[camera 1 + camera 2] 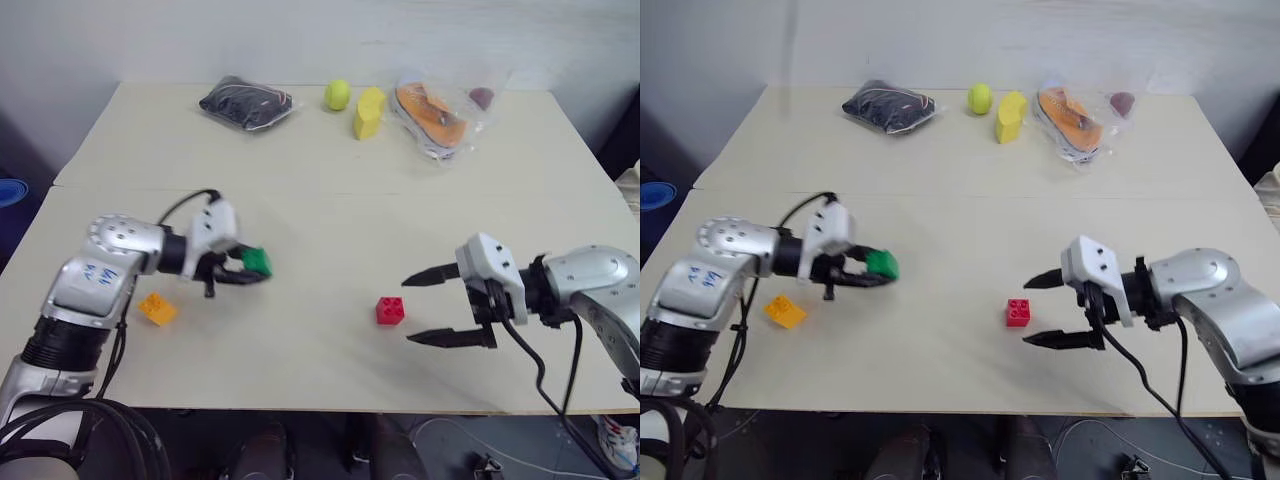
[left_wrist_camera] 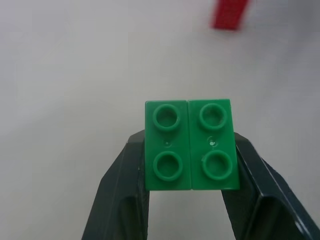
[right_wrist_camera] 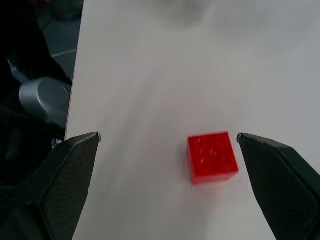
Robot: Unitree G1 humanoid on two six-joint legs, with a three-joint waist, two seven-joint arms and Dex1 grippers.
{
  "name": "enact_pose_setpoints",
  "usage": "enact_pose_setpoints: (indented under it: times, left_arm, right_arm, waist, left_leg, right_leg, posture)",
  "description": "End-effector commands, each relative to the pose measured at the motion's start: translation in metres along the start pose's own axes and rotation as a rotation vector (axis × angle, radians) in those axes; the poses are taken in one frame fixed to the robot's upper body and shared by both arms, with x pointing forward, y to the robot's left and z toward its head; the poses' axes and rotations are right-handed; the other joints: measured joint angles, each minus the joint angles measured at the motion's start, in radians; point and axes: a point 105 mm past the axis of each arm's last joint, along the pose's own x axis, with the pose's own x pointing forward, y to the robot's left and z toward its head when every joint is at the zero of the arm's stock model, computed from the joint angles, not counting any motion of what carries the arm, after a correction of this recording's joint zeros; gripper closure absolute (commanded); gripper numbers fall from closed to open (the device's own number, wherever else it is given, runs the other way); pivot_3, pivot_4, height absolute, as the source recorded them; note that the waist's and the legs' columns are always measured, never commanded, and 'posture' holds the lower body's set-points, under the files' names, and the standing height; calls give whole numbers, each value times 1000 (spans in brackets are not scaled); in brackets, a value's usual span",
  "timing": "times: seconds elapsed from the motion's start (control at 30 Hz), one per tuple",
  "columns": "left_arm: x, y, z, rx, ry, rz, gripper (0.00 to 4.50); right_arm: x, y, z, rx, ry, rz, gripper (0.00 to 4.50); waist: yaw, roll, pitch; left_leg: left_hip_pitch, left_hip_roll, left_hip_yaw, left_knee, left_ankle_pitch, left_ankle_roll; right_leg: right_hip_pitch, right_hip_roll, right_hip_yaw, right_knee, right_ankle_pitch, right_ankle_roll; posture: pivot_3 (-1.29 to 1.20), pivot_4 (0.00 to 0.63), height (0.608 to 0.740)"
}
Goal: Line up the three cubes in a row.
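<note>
Fingers of my left gripper (image 1: 244, 270) are clamped on the green cube (image 1: 257, 262), one black pad on each side, and the left wrist view has the brick square between them with all four studs facing the lens. I read it as lifted just clear of the table (image 1: 330, 200), though from the head views I can't be sure of the gap.

Over on the other side, my right gripper (image 1: 433, 305) has its jaws spread wide and nothing in them. The red cube (image 1: 391, 311) sits flat on the table just ahead of those tips, and in the right wrist view it lies between the two fingers, nearer one than the other, touching neither.

The orange-yellow cube (image 1: 157, 308) lies near the front edge, by my left forearm, well apart from the red one.

So I judge we're on the first carry: green in hand, no row formed. Next I want to bring the green cube across and set it down beside the red, edges squared, then go for the orange-yellow one. The right gripper will need to centre on the red brick if I use it to hold that anchor steady.

Far back, the yellow-green ball (image 1: 337, 95) and yellow foam block (image 1: 368, 112) stay out of play.
</note>
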Motion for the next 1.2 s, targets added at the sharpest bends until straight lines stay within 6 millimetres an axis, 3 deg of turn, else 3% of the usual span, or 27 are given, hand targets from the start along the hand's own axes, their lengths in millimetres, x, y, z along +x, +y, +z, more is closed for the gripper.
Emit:
enact_pose_setpoints:
  times: [0.03,0.33,0.67,0.83,1.0,1.2]
  left_arm:
    - [24,-12,6,53,21,-60,2997]
    - [67,-8,6,31,40,-52,2997]
    - [73,-2,4,29,50,-34,2997]
    - [70,-3,1,30,55,-33,1458]
    - [55,-1,-1,30,58,0,18]
    - [-38,-5,-8,-140,14,229,18]
  right_arm:
    - [-8,3,10,-70,4,-39,0]
    - [-11,10,6,-55,28,-56,0]
    - [-7,8,8,-61,12,-60,0]
    - [-5,5,11,-63,-2,-54,0]
    - [-1,5,13,-64,-19,-37,0]
    - [-2,-6,31,-41,-123,1,0]
  waist:
    - [-1,0,0]
    - [17,0,0]
    - [18,0,0]
    - [17,0,0]
    - [16,0,0]
    - [-10,-1,1]
  left_leg:
    - [0,0,0,1,0,0]
    - [0,0,-1,1,1,1]
    - [-1,0,-2,1,1,1]
    - [-1,0,-2,1,1,1]
    - [0,0,-2,2,1,1]
    - [0,2,-2,0,1,0]
  right_leg:
    - [0,0,0,-1,0,0]
    - [0,0,0,-2,0,0]
    - [0,0,0,-2,0,0]
    - [0,0,-1,-2,0,0]
    - [0,0,0,-2,0,0]
    - [0,0,-1,1,0,0]
  posture:
    - [0,150,740]
    - [0,150,740]
    - [0,150,740]
    - [0,150,740]
    - [0,150,740]
    - [0,150,740]
